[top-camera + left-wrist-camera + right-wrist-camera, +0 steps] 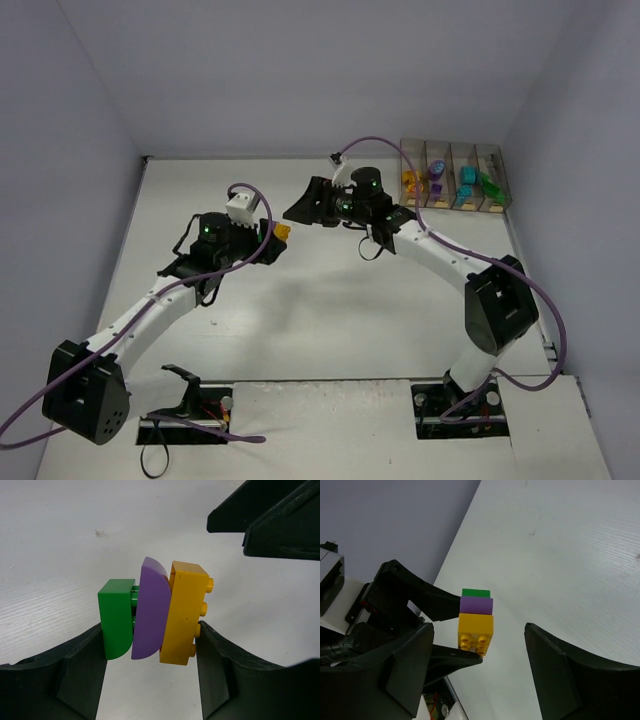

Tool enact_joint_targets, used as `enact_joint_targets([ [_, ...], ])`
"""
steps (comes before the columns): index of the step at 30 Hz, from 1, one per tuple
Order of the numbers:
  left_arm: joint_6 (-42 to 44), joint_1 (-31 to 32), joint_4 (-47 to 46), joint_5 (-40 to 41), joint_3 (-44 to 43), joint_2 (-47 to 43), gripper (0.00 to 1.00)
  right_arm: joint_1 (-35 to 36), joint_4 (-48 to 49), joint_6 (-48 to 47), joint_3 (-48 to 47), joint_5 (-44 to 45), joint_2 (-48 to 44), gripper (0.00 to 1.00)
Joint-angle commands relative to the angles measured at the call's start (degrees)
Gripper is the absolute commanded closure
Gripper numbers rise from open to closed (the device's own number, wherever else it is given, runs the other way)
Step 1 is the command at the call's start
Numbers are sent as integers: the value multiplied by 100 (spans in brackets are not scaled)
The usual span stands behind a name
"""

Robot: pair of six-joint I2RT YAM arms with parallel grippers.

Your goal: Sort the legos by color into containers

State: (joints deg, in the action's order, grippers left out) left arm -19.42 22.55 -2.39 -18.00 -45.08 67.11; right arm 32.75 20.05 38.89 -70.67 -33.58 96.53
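My left gripper (150,632) is shut on a joined stack of three legos held above the table: a green rounded brick (117,620), a purple rounded brick (152,615) and a yellow brick (182,615). In the top view the left gripper (279,236) shows only the yellow brick (283,232). My right gripper (477,629) is open and faces the stack's yellow end (476,627), not touching it. Its fingers (280,515) show at the upper right of the left wrist view. The containers (455,150) stand at the back right.
The four bins hold sorted bricks: orange (411,184), purple (437,172), teal (467,180) and green (490,185). Grey walls close in the table on the left, back and right. The right gripper (303,209) hovers mid-table, close to the left gripper.
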Motion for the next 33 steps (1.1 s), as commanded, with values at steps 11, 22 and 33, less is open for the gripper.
enact_joint_targets([
  [11,-62,22,-578,-20,-432,-163,71,258,579,171,-96,-193,15,31],
  [22,-97,31,-604,-19,-405,-155,72,425,552,127,-139,-263,182,39],
  [33,-123,22,-613,-28,-405,-137,71,425,552,48,-96,-280,243,77],
])
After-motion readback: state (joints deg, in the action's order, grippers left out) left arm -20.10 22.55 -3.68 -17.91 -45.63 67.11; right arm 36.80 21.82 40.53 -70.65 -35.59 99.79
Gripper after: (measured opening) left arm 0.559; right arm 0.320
